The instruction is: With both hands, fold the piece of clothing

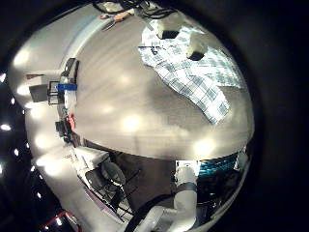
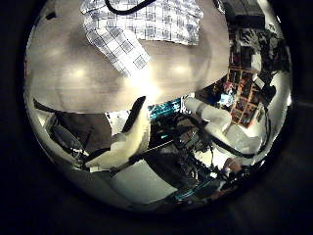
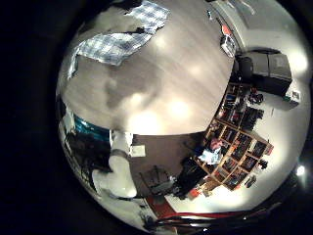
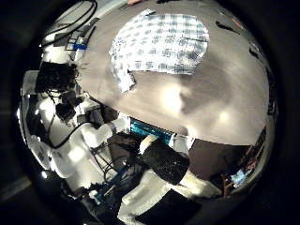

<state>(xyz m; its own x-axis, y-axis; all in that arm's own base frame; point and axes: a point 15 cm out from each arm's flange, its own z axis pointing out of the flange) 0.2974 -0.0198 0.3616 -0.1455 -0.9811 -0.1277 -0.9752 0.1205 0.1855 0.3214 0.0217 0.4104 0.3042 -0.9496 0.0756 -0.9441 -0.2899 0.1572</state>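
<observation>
A checked shirt (image 1: pixel 193 70) lies spread out on the wooden table (image 1: pixel 126 106), with one sleeve reaching out toward the table's middle. It is large in the left little finger side palm view, so my left hand is low above the table, close to the cloth. The shirt also shows in the left thumb side palm view (image 2: pixel 137 29). My right hand is likewise low by the shirt; its little finger side palm view (image 3: pixel 112 44) and thumb side palm view (image 4: pixel 159 42) show the shirt close by. Neither hand touches the shirt.
White arm links (image 4: pixel 70 141) and a white arm link (image 2: pixel 127 147) stand beyond the table's near edge. A teal-edged box (image 4: pixel 155 131) sits under that edge. Shelves with goods (image 3: pixel 235 137) stand in the room. A stand with equipment (image 1: pixel 63 92) is beside the table.
</observation>
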